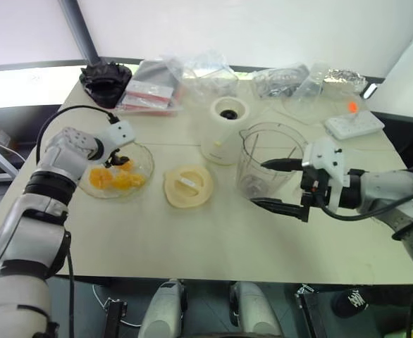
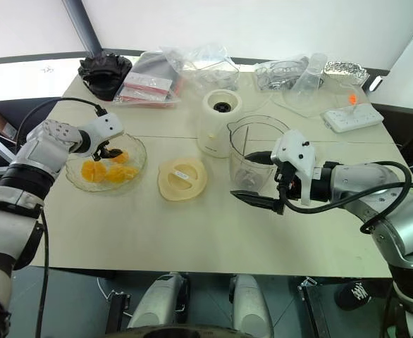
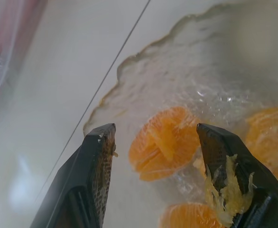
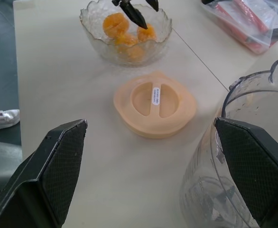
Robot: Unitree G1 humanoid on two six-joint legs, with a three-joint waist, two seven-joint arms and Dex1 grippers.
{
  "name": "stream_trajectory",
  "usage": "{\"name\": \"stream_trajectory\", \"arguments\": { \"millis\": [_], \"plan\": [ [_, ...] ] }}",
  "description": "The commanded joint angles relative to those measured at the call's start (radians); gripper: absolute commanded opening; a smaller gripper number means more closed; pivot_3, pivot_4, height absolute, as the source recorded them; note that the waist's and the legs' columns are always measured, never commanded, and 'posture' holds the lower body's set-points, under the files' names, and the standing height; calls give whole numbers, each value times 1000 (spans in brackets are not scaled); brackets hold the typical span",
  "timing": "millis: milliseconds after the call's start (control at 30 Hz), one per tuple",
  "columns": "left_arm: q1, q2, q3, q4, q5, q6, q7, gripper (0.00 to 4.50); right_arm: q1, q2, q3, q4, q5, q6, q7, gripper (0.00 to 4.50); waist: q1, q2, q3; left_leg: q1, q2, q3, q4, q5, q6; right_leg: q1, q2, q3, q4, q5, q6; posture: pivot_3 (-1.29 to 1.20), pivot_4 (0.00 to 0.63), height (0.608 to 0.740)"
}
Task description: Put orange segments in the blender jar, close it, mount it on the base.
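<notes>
Left wrist view puts your left fingers (image 3: 96,180) spread apart over the glass bowl (image 3: 129,71), empty, with pulp stuck to one of them. An orange segment (image 3: 165,149) lies in the gap between the two tips, just ahead of them, its long side running roughly across from one finger to the other. More orange segments (image 1: 115,177) sit beside it in the same bowl.

Outward from there, your left gripper (image 1: 120,149) reaches down into the bowl near the tabletop's (image 1: 213,239) left edge. The flat cream lid (image 1: 188,186) lies between the bowl and the blender jar (image 1: 263,165). The jar stands upright and uncapped, off its base (image 1: 225,130), which sits just behind it and toward the bowl.

Your right gripper (image 1: 284,186) hovers beside the jar with its fingers (image 4: 58,166) wide apart, holding nothing; the jar wall sits by one of them.

Your left arm is by far the nearer to the fruit. The likely next move is simply closing on the segment already framed between the tips, which looks soft and slippery, so a gentle pinch seems wise.
</notes>
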State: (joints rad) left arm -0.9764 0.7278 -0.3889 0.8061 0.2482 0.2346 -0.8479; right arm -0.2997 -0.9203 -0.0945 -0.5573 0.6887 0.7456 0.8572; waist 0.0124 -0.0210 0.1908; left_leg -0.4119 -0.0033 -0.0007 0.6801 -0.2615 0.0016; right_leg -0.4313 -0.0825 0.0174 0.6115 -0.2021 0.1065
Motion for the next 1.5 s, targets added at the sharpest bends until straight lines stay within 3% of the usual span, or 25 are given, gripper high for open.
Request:
{"name": "stream_trajectory", "arguments": {
  "millis": [33,300,867,1500],
  "plan": [
    [-47,0,-15,69,57,-78,-7,2812,10,7,-17,-23,1,-3,-12,4500,0,0,0,0,0,0,0,0,0,0,0,0,0,0,0,0,150,740],
    [-81,-29,-49,220,154,-198,11,2812,19,-1,-16,-23,-3,-12,-15,4500,1,0,0,0,0,0,0,0,0,0,0,0,0,0,0,0,150,740],
    [-147,-109,-117,430,332,-327,217,2812,26,-7,-13,-33,-16,-11,-16,4500,0,-1,1,0,0,1,0,0,0,0,1,-1,1,0,1,0,150,740],
    [-117,-112,-90,472,327,-292,165,2812,53,-11,-14,-41,-34,-29,-27,4500,0,-1,1,0,0,1,1,0,0,1,1,-1,1,0,1,0,150,740]
  ]
}}
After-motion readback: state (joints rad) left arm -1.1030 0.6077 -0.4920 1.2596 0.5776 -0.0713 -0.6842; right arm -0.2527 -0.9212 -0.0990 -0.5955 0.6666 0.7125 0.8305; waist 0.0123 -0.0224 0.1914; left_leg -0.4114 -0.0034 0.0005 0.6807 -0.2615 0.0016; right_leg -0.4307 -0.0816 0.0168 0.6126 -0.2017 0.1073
